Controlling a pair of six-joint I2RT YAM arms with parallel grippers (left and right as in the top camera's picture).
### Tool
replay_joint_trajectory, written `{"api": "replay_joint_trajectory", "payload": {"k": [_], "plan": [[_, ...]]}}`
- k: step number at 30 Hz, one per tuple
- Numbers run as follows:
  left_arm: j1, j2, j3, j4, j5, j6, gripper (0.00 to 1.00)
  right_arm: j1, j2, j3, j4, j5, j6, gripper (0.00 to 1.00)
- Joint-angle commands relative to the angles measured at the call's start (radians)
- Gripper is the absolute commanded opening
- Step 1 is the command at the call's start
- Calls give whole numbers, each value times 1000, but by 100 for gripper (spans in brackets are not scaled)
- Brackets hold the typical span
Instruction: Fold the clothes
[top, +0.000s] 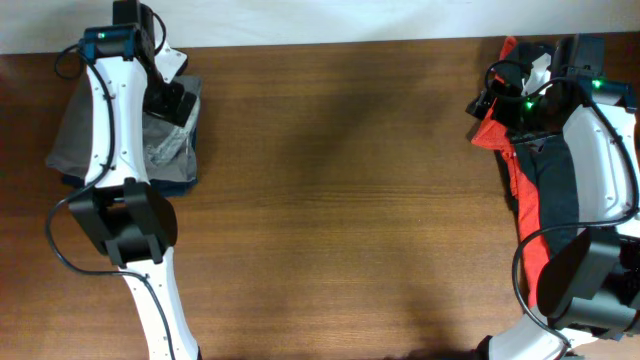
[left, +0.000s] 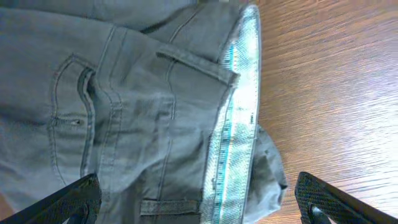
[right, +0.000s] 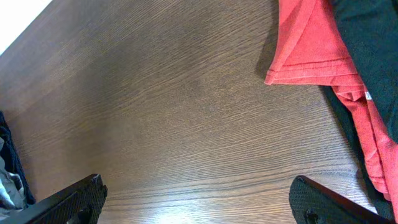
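The clothes lie in two heaps. At the far left, folded grey-khaki trousers rest on a dark navy garment. My left gripper hovers over them, open. In the left wrist view its fingers straddle the trousers beside the pale waistband lining without holding anything. At the far right a red garment and a black one lie under my right arm. My right gripper stands open over bare wood, left of the red garment.
The brown wooden table stretches between the two heaps. Its far edge meets a white wall strip. In the right wrist view the black garment overlaps the red one, and the left heap shows at the frame's edge.
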Motion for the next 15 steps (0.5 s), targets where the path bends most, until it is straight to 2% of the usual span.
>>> {"api": "replay_joint_trajectory", "payload": {"k": [1, 4, 7, 9, 11, 12, 14, 15], "plan": [[4, -42, 21, 3, 124, -19, 99, -3, 1, 6, -1, 2, -11, 99], [14, -55, 39, 6, 215, -31, 98, -3, 1, 6, -1, 2, -11, 99], [44, -77, 41, 21, 233, -173, 98, -3, 1, 6, 0, 2, -11, 99], [83, -85, 41, 39, 274, -270, 93, -3, 1, 6, 0, 2, -19, 99], [137, -87, 41, 61, 455, -288, 88, -3, 1, 6, 0, 11, -37, 99], [174, -87, 40, 76, 566, -313, 80, -3, 1, 6, -3, 22, -37, 99], [249, -87, 34, 122, 727, -397, 79, -3, 1, 6, -8, 36, -61, 99], [298, -87, 34, 164, 749, -438, 77, -3, 1, 6, -12, 40, -64, 99]]}}
